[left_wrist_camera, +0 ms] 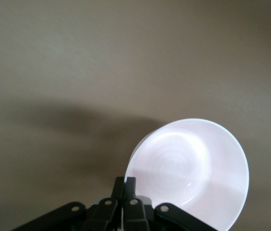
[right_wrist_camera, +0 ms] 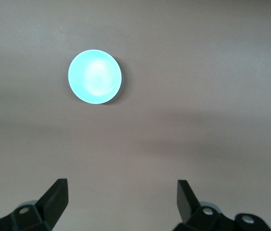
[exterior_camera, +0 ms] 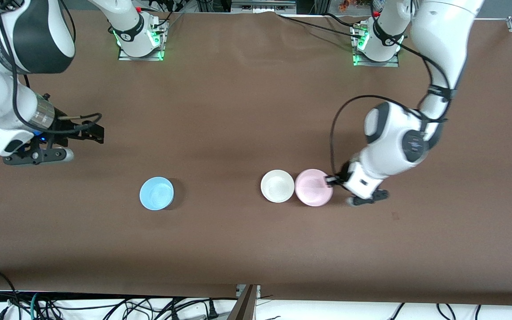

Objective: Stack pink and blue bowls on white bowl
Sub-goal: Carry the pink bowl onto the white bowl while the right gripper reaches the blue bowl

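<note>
The pale pink bowl (exterior_camera: 313, 187) is held in the air near the white bowl (exterior_camera: 277, 186), on the side toward the left arm's end of the table. My left gripper (exterior_camera: 330, 180) is up over the table at the pink bowl's rim and shut on it; in the left wrist view its fingers (left_wrist_camera: 125, 180) pinch the rim of the pink bowl (left_wrist_camera: 193, 168). The light blue bowl (exterior_camera: 156, 193) stands alone toward the right arm's end and also shows in the right wrist view (right_wrist_camera: 95, 76). My right gripper (exterior_camera: 96, 132) is open and empty, up over bare table (right_wrist_camera: 122, 188).
The brown table (exterior_camera: 238, 124) carries only the white and light blue bowls. The arm bases (exterior_camera: 140, 40) stand along the edge farthest from the front camera. Cables hang below the table's edge nearest the front camera (exterior_camera: 105, 306).
</note>
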`<state>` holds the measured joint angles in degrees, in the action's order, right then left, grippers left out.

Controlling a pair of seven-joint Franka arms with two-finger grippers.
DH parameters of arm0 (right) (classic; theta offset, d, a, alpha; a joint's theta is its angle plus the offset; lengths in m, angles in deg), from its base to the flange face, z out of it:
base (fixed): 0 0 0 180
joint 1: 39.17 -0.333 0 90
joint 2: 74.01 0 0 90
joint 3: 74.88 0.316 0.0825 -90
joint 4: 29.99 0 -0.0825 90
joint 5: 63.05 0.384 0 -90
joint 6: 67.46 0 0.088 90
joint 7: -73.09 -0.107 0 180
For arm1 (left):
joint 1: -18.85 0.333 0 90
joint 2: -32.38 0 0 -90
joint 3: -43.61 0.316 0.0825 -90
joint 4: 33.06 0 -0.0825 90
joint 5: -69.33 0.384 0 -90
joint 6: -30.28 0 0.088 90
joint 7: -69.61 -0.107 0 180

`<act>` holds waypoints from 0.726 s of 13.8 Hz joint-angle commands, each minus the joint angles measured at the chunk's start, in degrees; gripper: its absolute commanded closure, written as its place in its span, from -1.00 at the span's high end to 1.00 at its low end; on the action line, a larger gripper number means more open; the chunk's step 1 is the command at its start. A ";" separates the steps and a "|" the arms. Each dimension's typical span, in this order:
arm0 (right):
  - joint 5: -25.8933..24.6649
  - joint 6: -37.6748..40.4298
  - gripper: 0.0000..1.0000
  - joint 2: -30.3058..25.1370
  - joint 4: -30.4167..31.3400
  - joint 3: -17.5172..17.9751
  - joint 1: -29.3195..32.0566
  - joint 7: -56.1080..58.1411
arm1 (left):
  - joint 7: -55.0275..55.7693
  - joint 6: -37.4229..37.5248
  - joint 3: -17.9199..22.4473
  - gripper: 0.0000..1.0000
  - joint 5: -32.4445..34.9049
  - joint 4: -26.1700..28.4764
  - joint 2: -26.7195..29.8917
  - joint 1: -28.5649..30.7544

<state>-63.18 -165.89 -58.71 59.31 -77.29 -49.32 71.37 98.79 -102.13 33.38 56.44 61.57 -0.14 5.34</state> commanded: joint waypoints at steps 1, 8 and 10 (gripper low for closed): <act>0.82 -8.31 1.00 11.14 -1.67 -0.49 0.74 0.84 | 2.72 0.14 -0.49 -1.00 1.90 -5.50 -4.65 -2.74; 1.44 -19.42 0.97 28.90 -11.51 0.22 -0.13 1.81 | 5.10 -5.31 -0.94 -1.00 3.83 -7.00 -8.35 -6.26; 1.53 -21.01 0.86 30.14 -11.25 0.22 -0.31 1.20 | 4.66 -5.31 -1.03 -1.00 5.07 -7.00 -8.44 -6.09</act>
<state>-62.66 -186.46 -30.91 50.43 -77.16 -49.69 72.14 102.68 -107.39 32.34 59.26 56.32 -7.68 -0.72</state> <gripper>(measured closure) 0.018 0.978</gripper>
